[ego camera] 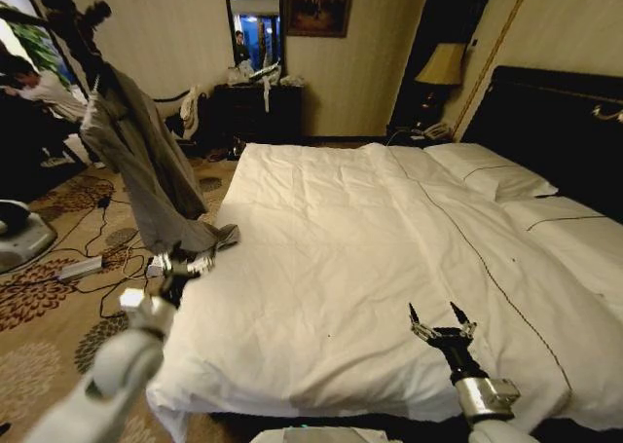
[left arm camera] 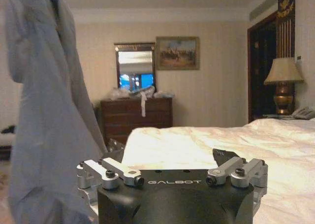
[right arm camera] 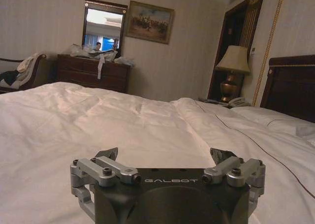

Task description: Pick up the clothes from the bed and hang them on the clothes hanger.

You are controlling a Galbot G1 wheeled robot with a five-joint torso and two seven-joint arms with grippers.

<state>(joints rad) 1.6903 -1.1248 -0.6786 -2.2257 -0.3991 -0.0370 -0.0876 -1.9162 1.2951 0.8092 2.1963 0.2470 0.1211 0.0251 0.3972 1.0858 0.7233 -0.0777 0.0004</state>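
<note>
The grey clothes hang full length from the top of a dark stand to the left of the bed. A light piece that may be the clothes hanger peeks out at the collar. My left gripper is open just under the garment's lower hem, at the bed's left edge. In the left wrist view the clothes drape right beside the open left gripper. My right gripper hovers open and empty over the white duvet toward the near side of the bed; the right wrist view shows that gripper above the bedding.
A dark dresser with a mirror stands at the far wall. A lamp and the dark headboard are at the right. Cables and a power strip lie on the patterned carpet left of the bed.
</note>
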